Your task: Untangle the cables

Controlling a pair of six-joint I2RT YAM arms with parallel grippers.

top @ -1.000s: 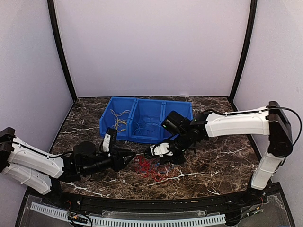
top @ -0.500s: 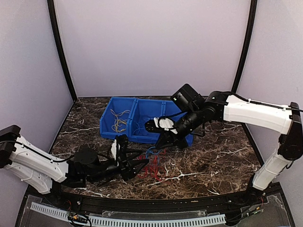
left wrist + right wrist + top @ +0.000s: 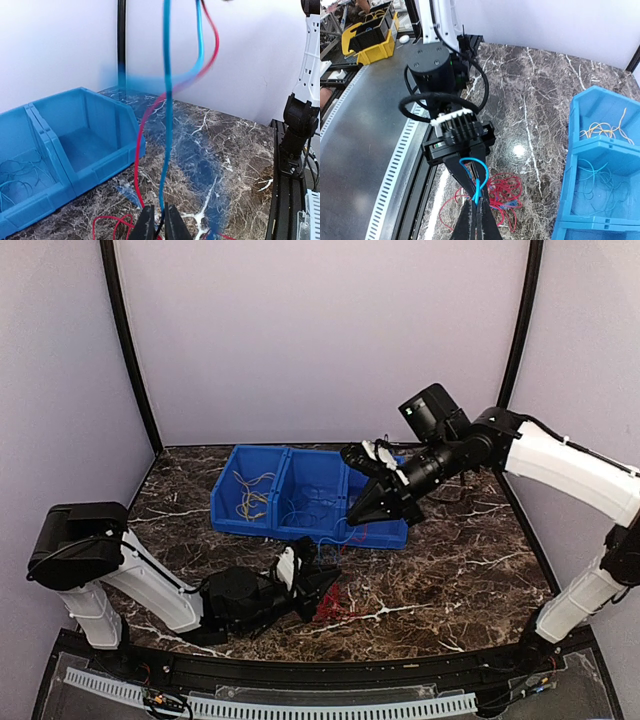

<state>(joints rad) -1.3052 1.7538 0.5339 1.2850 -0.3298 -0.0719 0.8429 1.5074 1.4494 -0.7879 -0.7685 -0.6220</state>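
The cables lie partly as a red tangle (image 3: 335, 605) on the marble table, with some blue bits in it (image 3: 506, 196). One blue cable (image 3: 166, 125) curves slackly upward from my left gripper (image 3: 160, 227), which is low at the tangle (image 3: 320, 582) and shut on the cable's lower end. A red cable (image 3: 142, 150) rises beside it. My right gripper (image 3: 479, 220) is raised above the tangle near the bin's front (image 3: 353, 522), shut on the upper loop of the same blue cable (image 3: 485, 182).
A blue three-compartment bin (image 3: 258, 528) stands behind the tangle, with yellow cables (image 3: 250, 495) in its left compartment and blue ones (image 3: 310, 510) in the middle. A metal rail (image 3: 300, 706) lines the near edge. A yellow bin (image 3: 370, 40) sits off the table.
My right gripper rose straight up, pulling the blue cable up. My left arm swung right to the tangle and its jaws closed on the cable.
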